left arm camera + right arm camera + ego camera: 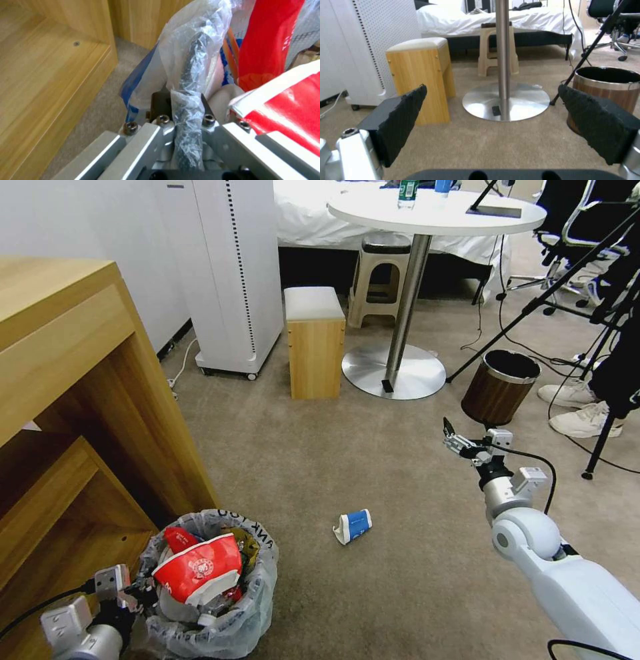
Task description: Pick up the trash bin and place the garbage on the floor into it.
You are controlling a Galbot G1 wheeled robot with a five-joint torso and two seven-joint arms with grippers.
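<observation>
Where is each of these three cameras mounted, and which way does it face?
Head view: high on the robot, looking down at the floor, blue-white cup and both arms.
Left wrist view: behind the left gripper, shut on the trash bin rim.
Right wrist view: behind the open right gripper, facing the table base.
Shared: head and right wrist views both show the brown bin.

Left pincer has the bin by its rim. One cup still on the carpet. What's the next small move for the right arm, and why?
Probably lower the right pincer toward the blue-white cup. Its jaws stand open and empty, held above the floor, while the cup lies on its side beside the trash bin that the left pincer grips.
</observation>
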